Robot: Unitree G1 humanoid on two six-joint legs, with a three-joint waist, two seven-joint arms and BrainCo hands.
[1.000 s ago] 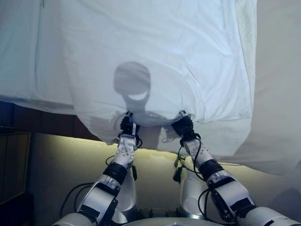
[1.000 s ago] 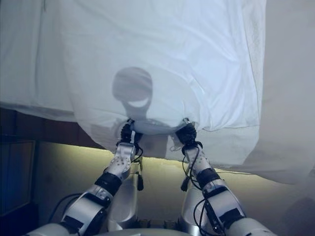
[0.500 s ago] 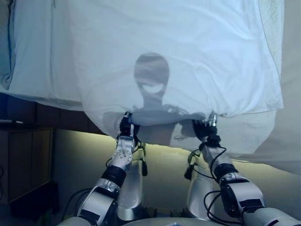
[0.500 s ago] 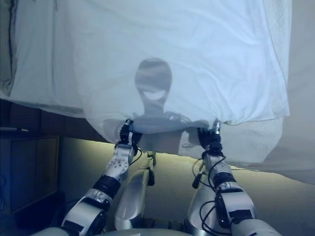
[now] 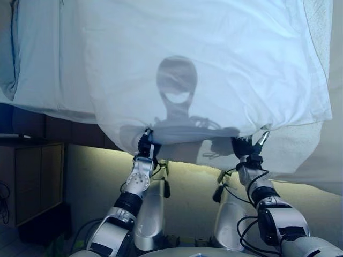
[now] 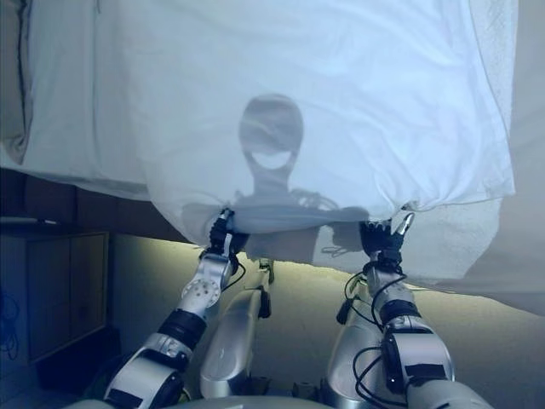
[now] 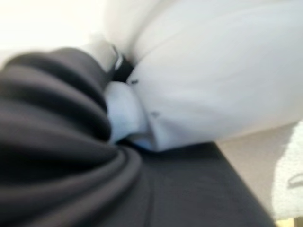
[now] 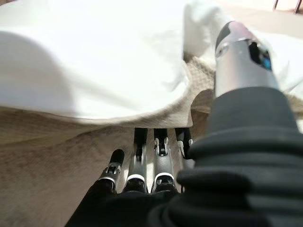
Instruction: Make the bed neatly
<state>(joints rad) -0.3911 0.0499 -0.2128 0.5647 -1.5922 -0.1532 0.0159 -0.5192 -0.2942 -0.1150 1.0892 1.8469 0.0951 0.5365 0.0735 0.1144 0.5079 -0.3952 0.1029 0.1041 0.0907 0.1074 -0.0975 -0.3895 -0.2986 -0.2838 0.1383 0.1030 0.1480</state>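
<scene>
A white sheet (image 5: 203,64) covers the bed and its near edge hangs over the foot toward me. My left hand (image 5: 146,146) is raised to that edge and is shut on a bunch of the white sheet (image 7: 124,111). My right hand (image 5: 246,150) is at the same edge further right. In the right wrist view its fingers (image 8: 158,158) lie straight, with the tips just under the sheet's fold (image 8: 94,71). The thumb (image 8: 239,52) stands up apart from them, off the cloth.
A beige textured blanket (image 5: 300,155) lies under the white sheet and hangs down at the right (image 8: 52,161). The dark bed frame (image 5: 48,127) runs along below the mattress. A wooden cabinet (image 5: 32,179) stands at the left on the floor.
The whole picture has shifted, so the camera moved. My right hand has slid right along the sheet's edge and its thumb now sticks up free. The left hand keeps its hold.
</scene>
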